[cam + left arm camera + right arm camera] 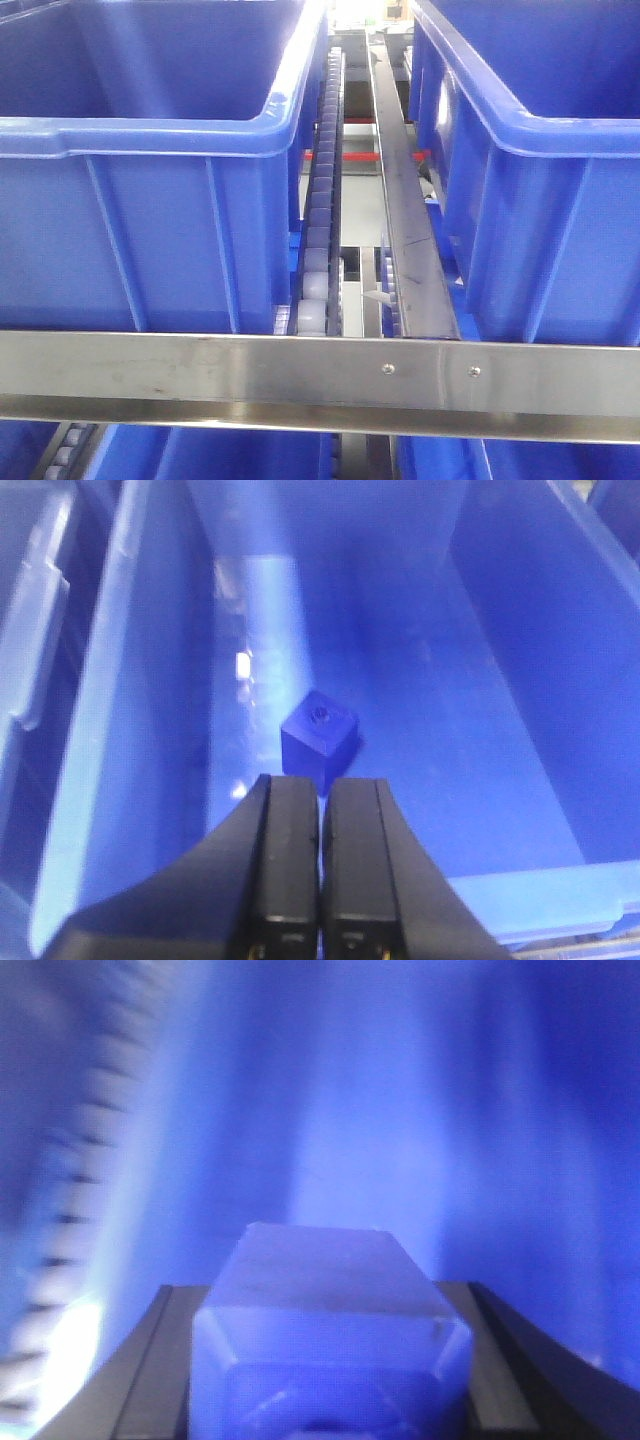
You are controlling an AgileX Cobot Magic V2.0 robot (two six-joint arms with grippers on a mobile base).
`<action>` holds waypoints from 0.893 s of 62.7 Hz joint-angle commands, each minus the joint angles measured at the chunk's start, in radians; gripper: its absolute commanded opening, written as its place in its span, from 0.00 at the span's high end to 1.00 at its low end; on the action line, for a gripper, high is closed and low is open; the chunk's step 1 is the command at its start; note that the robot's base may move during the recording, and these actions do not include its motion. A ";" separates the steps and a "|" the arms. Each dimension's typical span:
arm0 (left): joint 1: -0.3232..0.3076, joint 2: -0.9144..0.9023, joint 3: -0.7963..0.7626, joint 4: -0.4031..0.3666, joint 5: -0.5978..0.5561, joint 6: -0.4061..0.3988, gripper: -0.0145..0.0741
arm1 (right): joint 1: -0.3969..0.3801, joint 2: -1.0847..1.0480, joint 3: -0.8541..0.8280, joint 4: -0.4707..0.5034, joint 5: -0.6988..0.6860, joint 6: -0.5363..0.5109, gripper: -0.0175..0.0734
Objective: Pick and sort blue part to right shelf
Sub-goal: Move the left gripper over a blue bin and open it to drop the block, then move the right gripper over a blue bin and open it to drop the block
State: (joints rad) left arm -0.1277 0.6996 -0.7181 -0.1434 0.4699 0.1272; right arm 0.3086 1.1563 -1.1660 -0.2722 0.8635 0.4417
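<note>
In the left wrist view a small blue part [320, 735] lies on the floor of a large blue bin [470, 790], nub end facing up. My left gripper [322, 780] hangs just short of it, its black fingers pressed together with nothing between them. In the right wrist view another blue part [325, 1340] fills the gap between the two dark fingers of my right gripper [320, 1290], which is shut on it over a blurred blue surface. The right shelf shows in the front view as a steel front rail [300, 375]. Neither gripper appears in that view.
Two large blue bins [150, 230] [540, 200] stand on the shelf, with a lane of roller wheels [318, 240] and a steel divider [405, 220] between them. More blue bins show under the rail. A blurred row of rollers [60, 1220] runs along the left of the right wrist view.
</note>
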 commanded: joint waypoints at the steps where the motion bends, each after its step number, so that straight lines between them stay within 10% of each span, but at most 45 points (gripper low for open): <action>1: -0.023 -0.014 -0.027 -0.007 -0.093 0.000 0.70 | -0.119 0.057 -0.076 0.129 -0.047 -0.169 0.43; 13: -0.036 -0.019 -0.027 -0.007 -0.091 0.000 0.70 | -0.272 0.242 -0.148 0.302 -0.046 -0.428 0.43; 47: -0.036 -0.019 -0.027 -0.013 -0.091 0.000 0.70 | -0.310 0.614 -0.183 0.241 -0.285 -0.436 0.42; 56: -0.036 -0.019 -0.027 -0.013 -0.091 0.000 0.70 | -0.310 0.614 -0.184 0.233 -0.293 -0.436 0.26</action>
State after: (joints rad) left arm -0.1555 0.6869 -0.7164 -0.1434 0.4595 0.1272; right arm 0.0057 1.8224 -1.3107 -0.0190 0.6290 0.0155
